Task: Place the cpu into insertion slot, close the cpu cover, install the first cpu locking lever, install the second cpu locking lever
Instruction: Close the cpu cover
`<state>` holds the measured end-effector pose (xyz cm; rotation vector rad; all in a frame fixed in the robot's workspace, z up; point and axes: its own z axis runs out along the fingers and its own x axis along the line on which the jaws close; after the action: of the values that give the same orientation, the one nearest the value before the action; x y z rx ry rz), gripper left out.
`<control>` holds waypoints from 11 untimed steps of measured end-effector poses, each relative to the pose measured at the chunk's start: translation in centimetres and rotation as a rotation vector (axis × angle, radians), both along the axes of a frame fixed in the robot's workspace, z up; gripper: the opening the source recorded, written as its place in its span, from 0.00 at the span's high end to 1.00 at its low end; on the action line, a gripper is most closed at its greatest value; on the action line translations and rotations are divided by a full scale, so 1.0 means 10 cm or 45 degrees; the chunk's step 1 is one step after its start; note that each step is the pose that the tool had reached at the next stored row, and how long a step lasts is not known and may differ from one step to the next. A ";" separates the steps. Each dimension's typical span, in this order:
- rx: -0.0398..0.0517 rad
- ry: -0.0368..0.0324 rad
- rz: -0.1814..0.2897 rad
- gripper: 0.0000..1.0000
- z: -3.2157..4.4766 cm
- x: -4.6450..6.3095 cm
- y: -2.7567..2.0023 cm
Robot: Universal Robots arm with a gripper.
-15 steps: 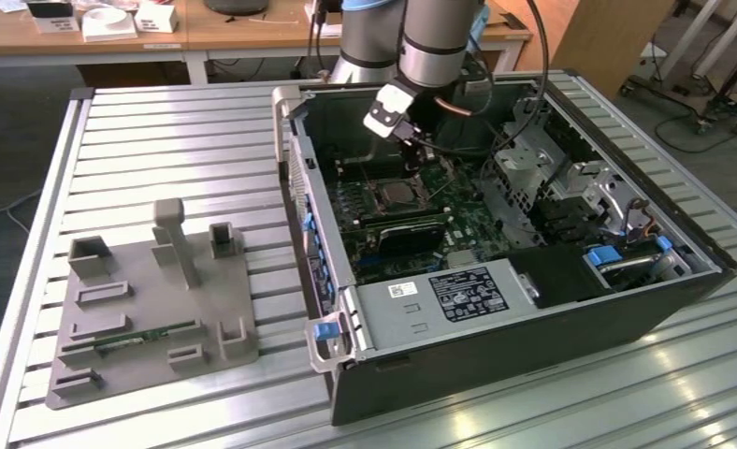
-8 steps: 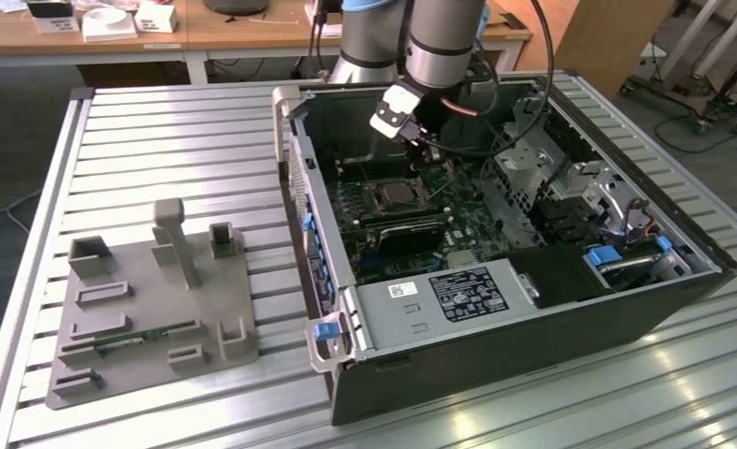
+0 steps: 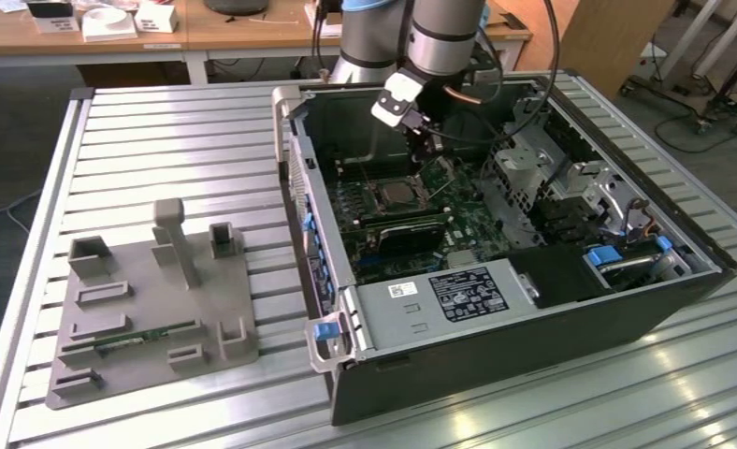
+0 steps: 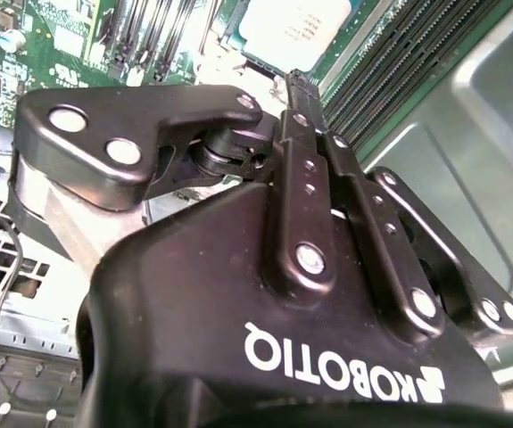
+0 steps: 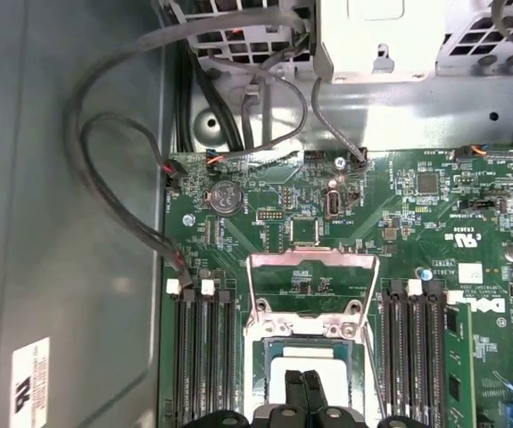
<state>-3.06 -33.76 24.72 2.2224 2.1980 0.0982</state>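
Inside the open computer case [image 3: 494, 360] on the slatted tabletop [image 3: 169, 140], the cpu [image 4: 296, 31] lies in the insertion slot [image 5: 272, 352], between black memory slots [image 5: 202, 357]. The cpu cover [image 5: 314, 257] is hinged open, green board showing through its window. The gripper [image 5: 304, 385] has its fingers pressed together, holding nothing, tips just over the cpu's edge. White lettering marks the gripper body [image 4: 341, 370]. A white printed label [image 5: 31, 379] sits on the case wall, and a dark one [image 3: 469, 292] lies on the power supply.

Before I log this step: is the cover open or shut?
Open. The cover is swung back; green board shows through its window.
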 end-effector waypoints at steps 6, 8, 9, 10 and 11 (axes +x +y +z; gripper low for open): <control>0.000 -0.0001 0.000 0.89 0.035 0.00 0.001; 0.000 -0.0001 0.000 0.89 0.035 0.00 0.001; 0.000 0.0001 0.000 0.89 0.036 0.00 0.001; 0.000 -0.0001 0.000 0.89 0.036 0.01 0.001; 0.001 0.0001 0.000 0.89 0.036 0.02 0.001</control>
<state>-2.83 -33.75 25.08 2.2229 2.1983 0.0990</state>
